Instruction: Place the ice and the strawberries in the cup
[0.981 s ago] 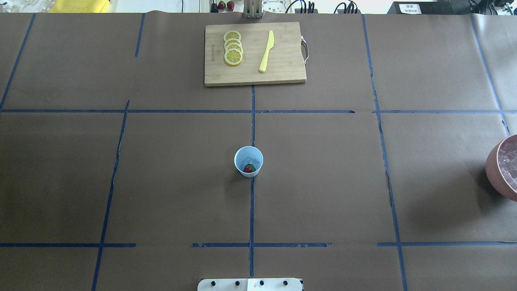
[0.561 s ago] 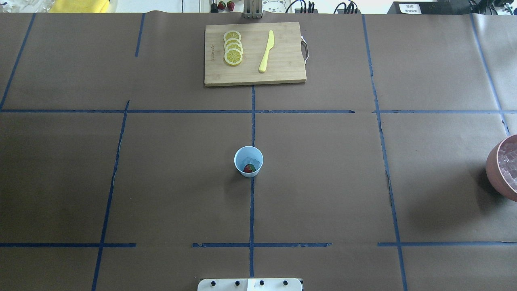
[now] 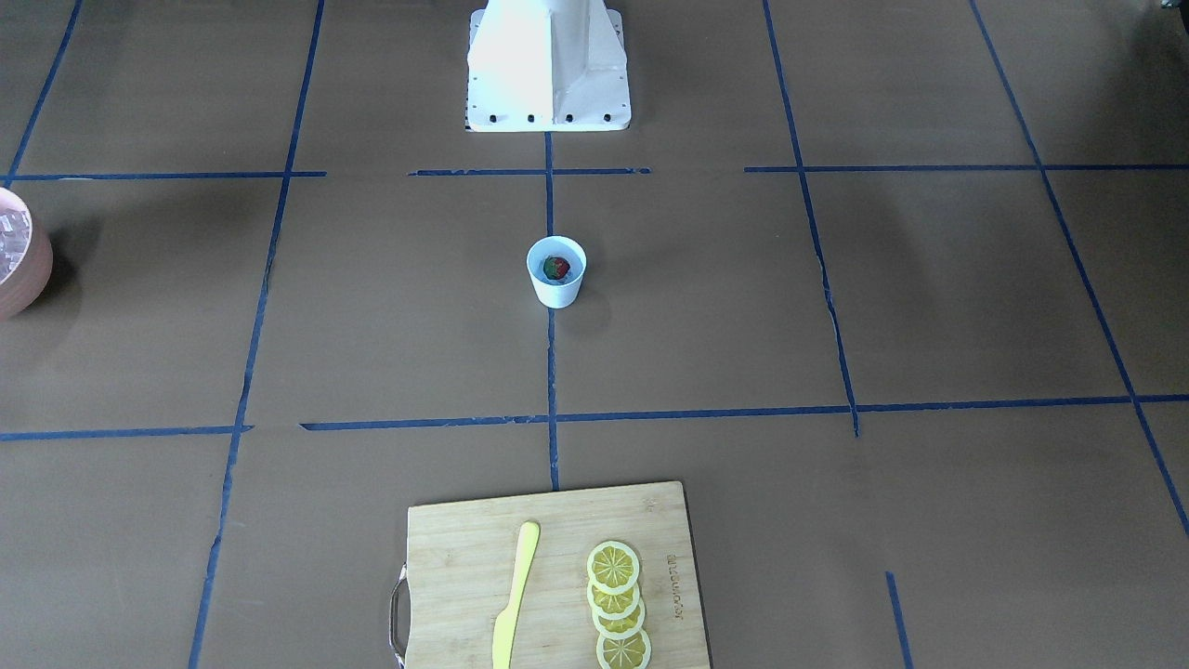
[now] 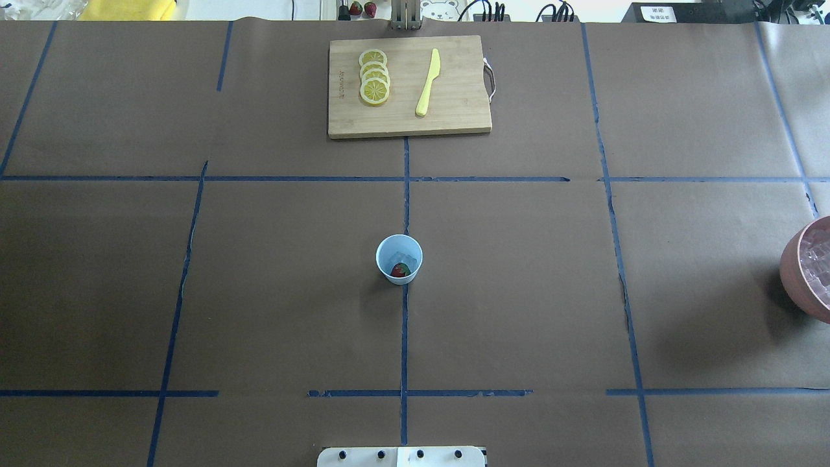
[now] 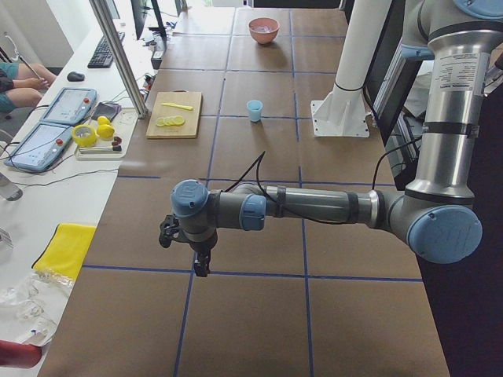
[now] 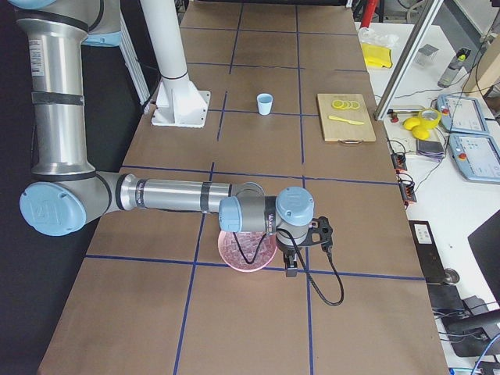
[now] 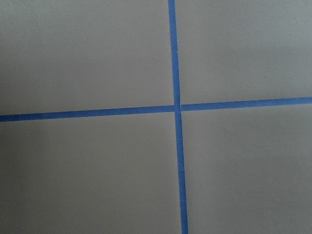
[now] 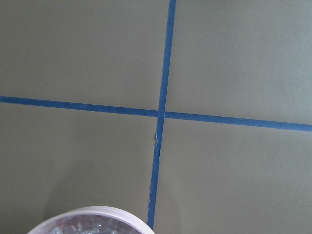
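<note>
One strawberry is sitting with the ice inside the cup in the middle of the table, and I cannot tell if the left gripper or the right gripper is spread apart or pinched together. The right gripper is hanging by the pink bowl, so a low swing could be tipping it and spilling cubes. Nothing is looking different from a second ago.

- The cup stands alone at mid-table, brown paper showing on every side, its mouth uncovered from above.
- The cutting board lies well beyond it; the pink bowl sits far right, beneath the right arm.
</note>
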Controlling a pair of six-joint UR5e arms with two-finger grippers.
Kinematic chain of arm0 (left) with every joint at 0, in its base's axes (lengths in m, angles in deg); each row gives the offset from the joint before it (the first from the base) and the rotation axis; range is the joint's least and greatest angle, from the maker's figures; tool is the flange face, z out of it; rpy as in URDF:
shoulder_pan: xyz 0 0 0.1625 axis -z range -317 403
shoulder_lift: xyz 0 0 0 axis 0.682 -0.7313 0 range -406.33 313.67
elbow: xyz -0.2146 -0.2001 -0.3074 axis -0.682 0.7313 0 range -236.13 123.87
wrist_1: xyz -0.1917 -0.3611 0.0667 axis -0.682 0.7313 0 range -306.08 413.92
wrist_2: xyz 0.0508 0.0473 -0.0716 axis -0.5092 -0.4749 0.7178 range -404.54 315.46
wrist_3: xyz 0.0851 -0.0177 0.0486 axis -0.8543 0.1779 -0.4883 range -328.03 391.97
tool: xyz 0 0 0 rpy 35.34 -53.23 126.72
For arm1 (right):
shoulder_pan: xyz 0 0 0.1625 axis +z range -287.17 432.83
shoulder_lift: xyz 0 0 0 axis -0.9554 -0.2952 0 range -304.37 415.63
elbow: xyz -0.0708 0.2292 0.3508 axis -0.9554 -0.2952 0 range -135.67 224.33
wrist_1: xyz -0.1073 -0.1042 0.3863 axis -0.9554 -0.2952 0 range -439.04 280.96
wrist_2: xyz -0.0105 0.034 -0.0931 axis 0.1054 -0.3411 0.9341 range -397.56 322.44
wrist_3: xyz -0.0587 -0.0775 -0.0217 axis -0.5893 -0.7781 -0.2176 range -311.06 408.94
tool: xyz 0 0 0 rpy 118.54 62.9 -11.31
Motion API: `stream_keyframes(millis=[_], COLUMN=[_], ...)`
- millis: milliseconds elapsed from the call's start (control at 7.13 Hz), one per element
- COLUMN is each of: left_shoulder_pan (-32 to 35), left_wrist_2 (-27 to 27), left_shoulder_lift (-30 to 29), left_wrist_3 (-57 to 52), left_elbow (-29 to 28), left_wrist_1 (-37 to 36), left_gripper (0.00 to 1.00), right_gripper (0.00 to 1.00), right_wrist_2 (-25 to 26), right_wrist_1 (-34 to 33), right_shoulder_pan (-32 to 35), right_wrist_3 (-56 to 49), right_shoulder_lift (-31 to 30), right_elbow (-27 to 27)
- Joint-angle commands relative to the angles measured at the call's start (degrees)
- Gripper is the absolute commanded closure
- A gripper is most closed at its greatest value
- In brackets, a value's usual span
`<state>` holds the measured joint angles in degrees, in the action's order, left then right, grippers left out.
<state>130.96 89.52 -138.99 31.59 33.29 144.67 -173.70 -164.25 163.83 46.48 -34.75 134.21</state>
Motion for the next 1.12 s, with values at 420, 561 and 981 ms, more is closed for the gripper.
stream_keyframes(millis=[420,561,981], left_shoulder_pan=[2.7,2.7,2.6], left_wrist_2=[0.0,0.0,0.2], left_shoulder_lift=[1.6,1.7,1.6], left_wrist_3=[-0.3,-0.2,-0.1], left_elbow=[-0.3,-0.3,-0.4], left_wrist_1=[2.1,2.1,1.9], left_gripper=[0.00,0.00,0.00], right_gripper=[0.01,0.01,0.01], right_wrist_2=[0.0,0.0,0.1], right_wrist_1=[0.0,0.0,0.0], right_shoulder_pan=[0.0,0.1,0.0], right_wrist_3=[0.0,0.0,0.1], right_shoulder_lift=[-0.4,-0.4,-0.4], right_elbow=[0.0,0.0,-0.1])
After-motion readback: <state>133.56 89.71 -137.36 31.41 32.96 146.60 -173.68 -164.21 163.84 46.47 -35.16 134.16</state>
